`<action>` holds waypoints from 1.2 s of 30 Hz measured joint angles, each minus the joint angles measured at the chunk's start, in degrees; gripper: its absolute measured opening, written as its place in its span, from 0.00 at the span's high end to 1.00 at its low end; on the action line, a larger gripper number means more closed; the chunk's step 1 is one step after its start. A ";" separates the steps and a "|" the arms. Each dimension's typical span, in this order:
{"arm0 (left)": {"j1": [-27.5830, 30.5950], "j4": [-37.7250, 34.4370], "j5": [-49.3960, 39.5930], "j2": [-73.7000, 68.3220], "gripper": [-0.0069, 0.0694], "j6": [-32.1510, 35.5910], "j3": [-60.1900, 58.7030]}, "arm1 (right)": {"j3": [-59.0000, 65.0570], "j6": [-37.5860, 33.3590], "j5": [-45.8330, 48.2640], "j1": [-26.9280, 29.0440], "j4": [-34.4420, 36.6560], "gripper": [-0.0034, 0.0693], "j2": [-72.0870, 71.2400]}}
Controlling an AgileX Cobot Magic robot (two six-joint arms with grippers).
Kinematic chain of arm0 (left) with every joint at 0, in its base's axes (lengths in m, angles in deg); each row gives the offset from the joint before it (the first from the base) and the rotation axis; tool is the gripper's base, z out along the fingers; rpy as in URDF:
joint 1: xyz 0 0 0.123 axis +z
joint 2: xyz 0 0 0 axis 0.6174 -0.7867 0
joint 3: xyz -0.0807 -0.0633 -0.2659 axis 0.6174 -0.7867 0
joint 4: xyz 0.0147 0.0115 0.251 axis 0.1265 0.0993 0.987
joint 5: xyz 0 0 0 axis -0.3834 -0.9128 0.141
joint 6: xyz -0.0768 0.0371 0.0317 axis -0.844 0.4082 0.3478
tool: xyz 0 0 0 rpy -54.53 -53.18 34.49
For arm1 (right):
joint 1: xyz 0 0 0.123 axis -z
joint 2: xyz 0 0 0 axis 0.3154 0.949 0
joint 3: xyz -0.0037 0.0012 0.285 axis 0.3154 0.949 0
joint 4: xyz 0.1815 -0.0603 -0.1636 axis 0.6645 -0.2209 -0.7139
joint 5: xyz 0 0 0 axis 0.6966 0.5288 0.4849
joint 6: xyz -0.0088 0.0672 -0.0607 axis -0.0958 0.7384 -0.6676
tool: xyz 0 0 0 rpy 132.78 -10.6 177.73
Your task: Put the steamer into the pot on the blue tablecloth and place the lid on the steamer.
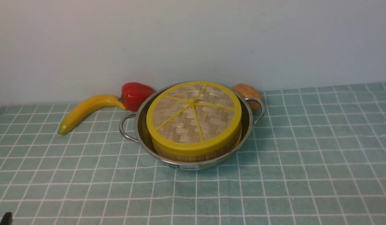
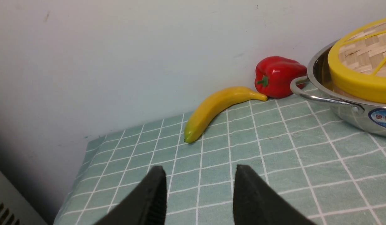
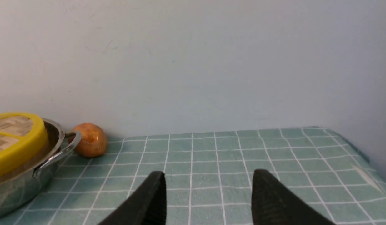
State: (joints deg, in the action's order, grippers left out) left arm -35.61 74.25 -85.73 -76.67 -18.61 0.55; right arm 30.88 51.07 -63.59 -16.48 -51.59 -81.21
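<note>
On the blue tablecloth (image 1: 305, 162), the pot (image 1: 142, 131) holds the steamer (image 1: 167, 153) with the lid (image 1: 193, 117) on top, well ahead of the left gripper (image 2: 200, 187) and right gripper (image 3: 208, 193), both open and empty; a banana (image 2: 218, 109) lies beyond the left.

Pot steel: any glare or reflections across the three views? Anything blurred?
Front view: soft even light, the pot shows mild sheen, no blown glare. Left wrist view: pot wall mirrors the lid yellow; black fingertips near and soft. Right wrist view: pot side reflects the blue tablecloth; fingertips likewise soft.
</note>
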 joint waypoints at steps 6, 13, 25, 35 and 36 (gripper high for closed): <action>0.00 0.00 0.00 0.00 0.54 0.00 0.00 | 0.41 0.90 -0.83 0.00 0.19 0.43 0.00; 0.00 0.00 0.00 0.00 0.54 0.00 0.00 | 0.41 1.47 -0.72 0.00 0.19 0.43 0.00; 0.00 0.00 0.00 0.00 0.54 0.00 0.00 | 0.41 1.48 -0.59 0.00 0.19 0.43 0.00; 0.00 0.00 0.00 0.00 0.54 0.00 0.00 | 0.41 1.53 -0.59 0.00 0.19 0.43 0.00; 0.00 0.00 0.00 0.00 0.54 0.00 0.00 | 0.41 1.53 -0.59 0.00 0.19 0.43 0.00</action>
State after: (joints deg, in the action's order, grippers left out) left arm -35.61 74.25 -85.74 -76.67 -18.61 0.55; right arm 31.30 52.60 -64.18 -16.48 -51.40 -81.21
